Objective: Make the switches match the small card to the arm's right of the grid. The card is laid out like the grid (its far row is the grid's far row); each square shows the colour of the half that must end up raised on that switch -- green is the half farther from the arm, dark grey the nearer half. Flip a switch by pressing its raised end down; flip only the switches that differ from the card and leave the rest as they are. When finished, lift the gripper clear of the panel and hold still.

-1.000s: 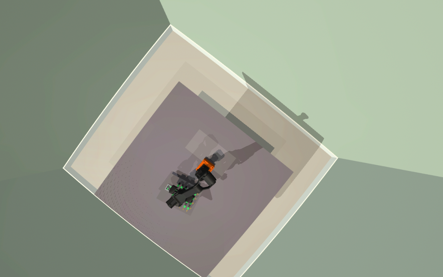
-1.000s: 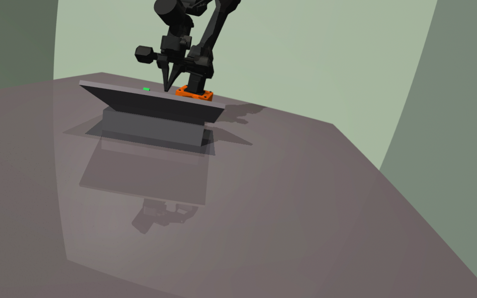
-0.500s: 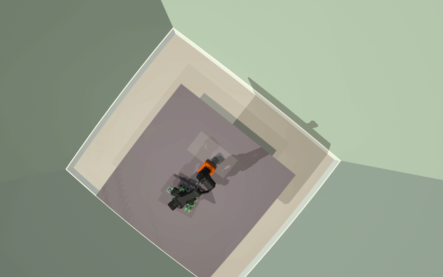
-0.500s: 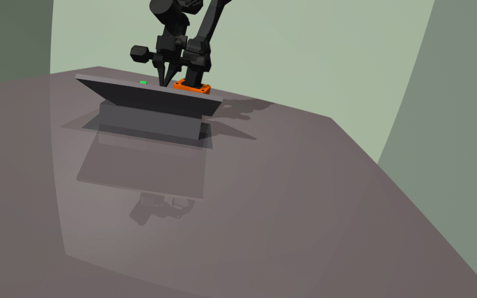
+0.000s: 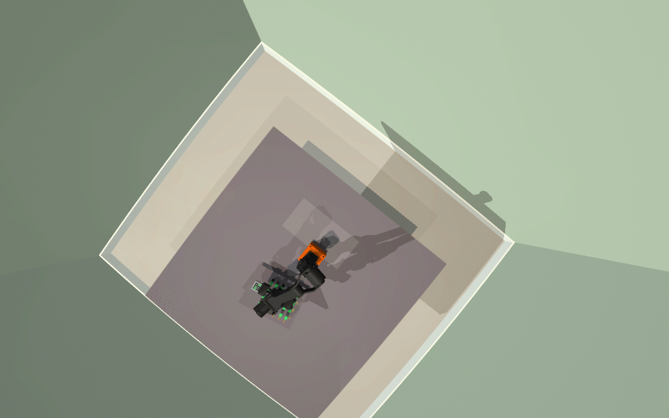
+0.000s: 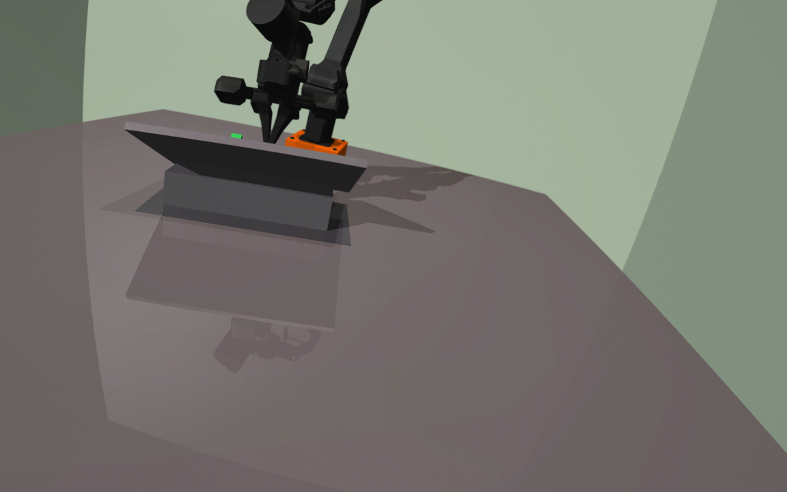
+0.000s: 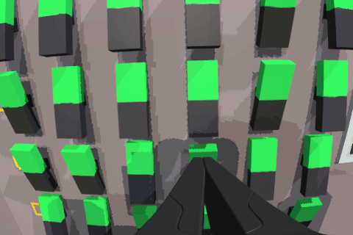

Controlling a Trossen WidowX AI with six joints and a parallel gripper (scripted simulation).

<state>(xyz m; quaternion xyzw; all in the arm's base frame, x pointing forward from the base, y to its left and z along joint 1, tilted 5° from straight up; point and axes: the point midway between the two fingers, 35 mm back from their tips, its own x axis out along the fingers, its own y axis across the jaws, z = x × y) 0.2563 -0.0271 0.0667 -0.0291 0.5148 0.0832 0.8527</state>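
Observation:
My gripper is shut and empty. In the wrist view its tips are over the third row from the far side, fourth column, at a switch whose far green end shows beyond them; its dark half is hidden, and contact cannot be told. Rows of green and dark grey switches stand on the tilted panel. The second-row fifth-column switch has a darker green and near-black face than its neighbour. The fingers cover part of the nearest row. The card is mostly cut off in the wrist view; its squares cannot be read.
The orange arm base stands on the near side of the panel. The panel's grey support rests on the table. Neighbouring switches, such as the third-row one in column five, stand close beside the fingers.

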